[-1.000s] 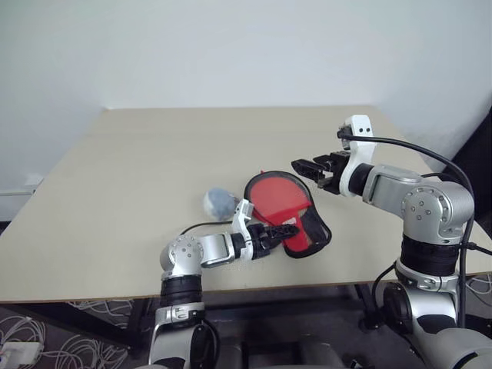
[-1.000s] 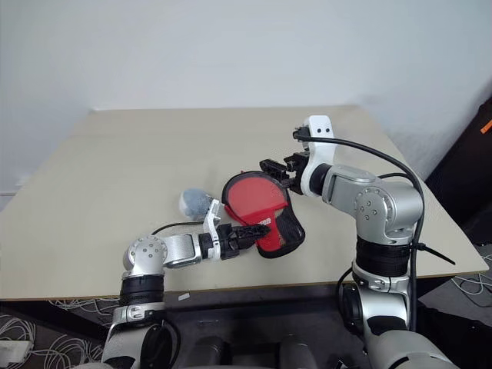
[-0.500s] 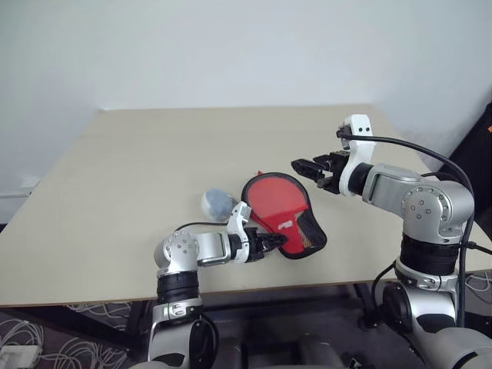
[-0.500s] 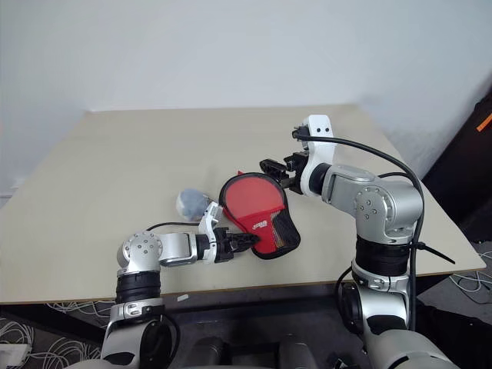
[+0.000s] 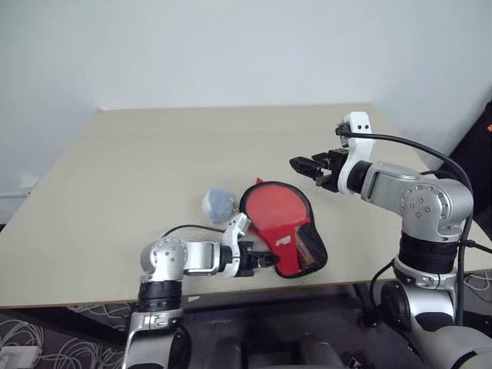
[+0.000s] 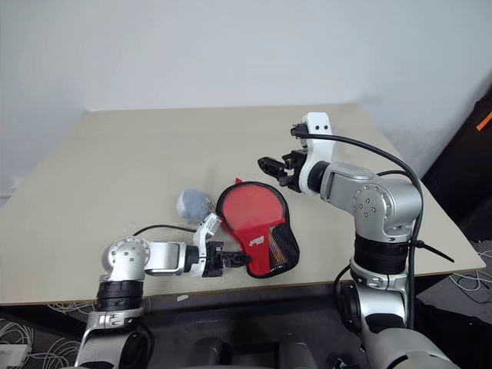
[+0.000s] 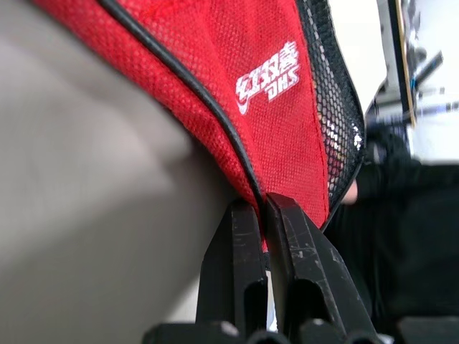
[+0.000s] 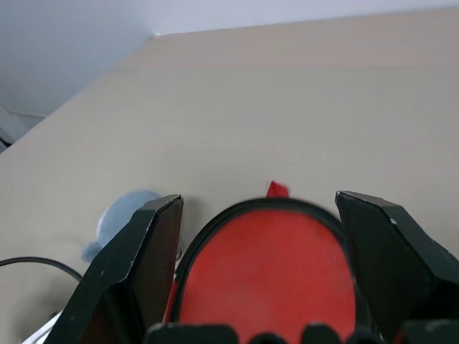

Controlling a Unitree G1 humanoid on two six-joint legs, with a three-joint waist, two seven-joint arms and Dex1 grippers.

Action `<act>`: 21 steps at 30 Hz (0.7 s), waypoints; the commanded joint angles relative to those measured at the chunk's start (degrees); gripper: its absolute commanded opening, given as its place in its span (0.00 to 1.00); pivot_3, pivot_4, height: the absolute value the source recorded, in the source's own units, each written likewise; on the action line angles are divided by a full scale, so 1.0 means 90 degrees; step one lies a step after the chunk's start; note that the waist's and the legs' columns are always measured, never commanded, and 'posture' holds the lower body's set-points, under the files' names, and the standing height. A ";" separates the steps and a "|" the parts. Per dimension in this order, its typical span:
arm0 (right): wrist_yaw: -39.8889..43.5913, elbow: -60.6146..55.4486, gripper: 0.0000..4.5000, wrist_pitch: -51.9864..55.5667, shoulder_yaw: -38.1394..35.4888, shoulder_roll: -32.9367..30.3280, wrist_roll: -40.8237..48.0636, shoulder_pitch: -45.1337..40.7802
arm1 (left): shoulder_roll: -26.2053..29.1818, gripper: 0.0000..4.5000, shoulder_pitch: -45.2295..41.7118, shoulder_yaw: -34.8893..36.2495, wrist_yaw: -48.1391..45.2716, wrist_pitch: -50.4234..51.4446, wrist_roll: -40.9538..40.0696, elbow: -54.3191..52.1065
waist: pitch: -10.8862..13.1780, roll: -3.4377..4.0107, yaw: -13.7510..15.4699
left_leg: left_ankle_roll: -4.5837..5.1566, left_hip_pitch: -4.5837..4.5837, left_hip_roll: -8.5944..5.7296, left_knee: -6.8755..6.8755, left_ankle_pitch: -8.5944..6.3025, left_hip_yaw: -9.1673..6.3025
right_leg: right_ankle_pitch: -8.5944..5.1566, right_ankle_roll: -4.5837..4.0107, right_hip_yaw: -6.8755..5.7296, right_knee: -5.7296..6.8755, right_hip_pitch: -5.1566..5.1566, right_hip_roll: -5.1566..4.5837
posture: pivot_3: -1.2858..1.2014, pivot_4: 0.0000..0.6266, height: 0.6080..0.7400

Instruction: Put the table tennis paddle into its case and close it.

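Note:
The case (image 5: 275,217) lies flat on the table near its front edge, red with a white logo (image 7: 267,72), black edging and a black mesh end (image 5: 310,247). My left gripper (image 5: 269,261) reaches in from the left, shut on the case's black edge at the narrow end; the left wrist view shows both fingers (image 7: 237,251) pinching that edge. My right gripper (image 5: 301,164) hovers open above the table just beyond the case's round end, its fingers (image 8: 143,258) spread on either side of the round end (image 8: 269,272) in its wrist view. The table tennis paddle is hidden.
A small grey-blue round item (image 5: 217,204) sits on the table (image 5: 154,154) just left of the case. A black cable (image 5: 184,228) loops along my left arm. The table's front edge (image 5: 92,294) runs close under the left gripper.
My left gripper has gone from open to shut on the case's edge and drawn back toward the front left, and the case has shifted slightly with it. The right gripper has stayed put.

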 commanded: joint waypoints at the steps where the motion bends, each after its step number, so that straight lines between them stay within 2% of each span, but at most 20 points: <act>1: -0.0022 -0.0196 0.82 0.0062 -0.0048 0.0059 0.0137 -0.0103 | 0.0481 0.01 0.0192 -0.0300 0.0355 0.0102 -0.1474 -0.0543 | 0.0001 0.0001 0.0004 | 0.0000 0.0000 0.0000 0.0000 0.0000 0.0000 | 0.0000 0.0000 -0.0001 0.0000 0.0000 0.0000 | 0.52 0.00 1.00; 4: -0.0020 -0.0222 0.82 0.0152 -0.0028 0.0108 0.0147 -0.0065 | 0.1040 0.01 0.0491 -0.0555 0.0806 0.0102 -0.2488 -0.0839 | 0.0001 0.0001 0.0014 | 0.0000 -0.0001 -0.0001 0.0003 0.0000 0.0000 | 0.0000 0.0000 -0.0003 -0.0001 0.0002 -0.0005 | 0.52 0.00 1.00; 8: -0.0010 -0.0224 0.82 0.0229 0.0013 0.0144 0.0161 -0.0043 | 0.1390 0.01 0.0713 -0.0733 0.1439 -0.0018 -0.3377 -0.0969 | 0.0002 0.0001 0.0020 | 0.0000 -0.0001 -0.0002 0.0003 0.0000 0.0000 | -0.0001 -0.0001 -0.0004 -0.0001 0.0002 -0.0007 | 0.52 0.00 1.00; 14: -0.0007 -0.0234 0.82 0.0262 0.0067 0.0175 0.0167 -0.0032 | 0.1567 0.01 0.0777 -0.1112 0.2072 -0.0611 -0.3674 -0.1172 | 0.0002 0.0001 0.0017 | -0.0001 -0.0001 -0.0003 0.0001 0.0001 0.0002 | -0.0002 -0.0003 -0.0004 -0.0004 0.0000 -0.0007 | 0.52 0.00 1.00; 17: 0.0000 -0.0227 0.82 0.0248 0.0089 0.0186 0.0158 -0.0037 | 0.1630 0.16 0.0733 -0.1218 0.2139 -0.0814 -0.3670 -0.1235 | 0.0002 0.0001 0.0019 | -0.0005 -0.0001 -0.0003 0.0001 0.0003 0.0003 | -0.0002 -0.0003 -0.0005 -0.0004 0.0000 -0.0007 | 0.52 0.00 1.00; 21: 0.0029 -0.0152 0.82 0.0164 0.0128 0.0194 0.0141 -0.0084 | 0.1984 0.46 0.0737 -0.1263 0.2062 -0.0909 -0.3849 -0.1263 | 0.0002 0.0001 0.0014 | -0.0006 -0.0001 -0.0004 -0.0001 0.0003 0.0004 | -0.0002 -0.0004 -0.0005 -0.0006 -0.0002 -0.0006 | 0.52 0.00 1.00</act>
